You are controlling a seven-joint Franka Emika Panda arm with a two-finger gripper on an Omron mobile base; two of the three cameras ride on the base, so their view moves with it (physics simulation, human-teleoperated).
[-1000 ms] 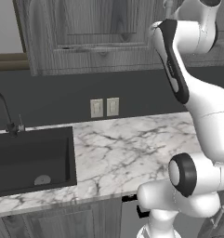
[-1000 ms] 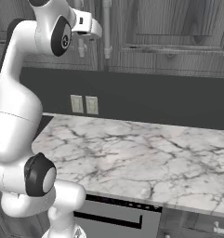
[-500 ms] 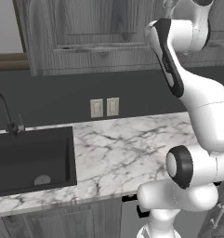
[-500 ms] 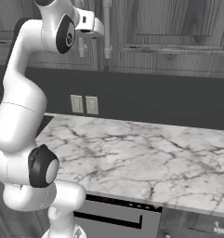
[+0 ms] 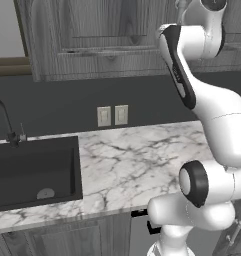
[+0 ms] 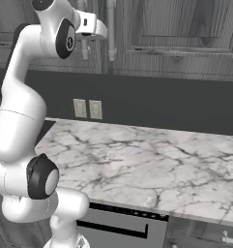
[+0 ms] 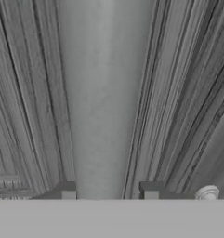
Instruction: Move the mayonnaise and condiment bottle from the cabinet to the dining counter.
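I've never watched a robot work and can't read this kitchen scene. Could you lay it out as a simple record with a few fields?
Place: kitchen worktop of white veined marble, black sink at its left end
Arm: raised high toward the cabinet
Hand: hand at the pale vertical door handle, one fingertip on each side of it
Cabinet doors: closed
Jar and bottle: not visible; presumably behind the doors
Wall: dark, with two outlets
Likely next move: pull the door open
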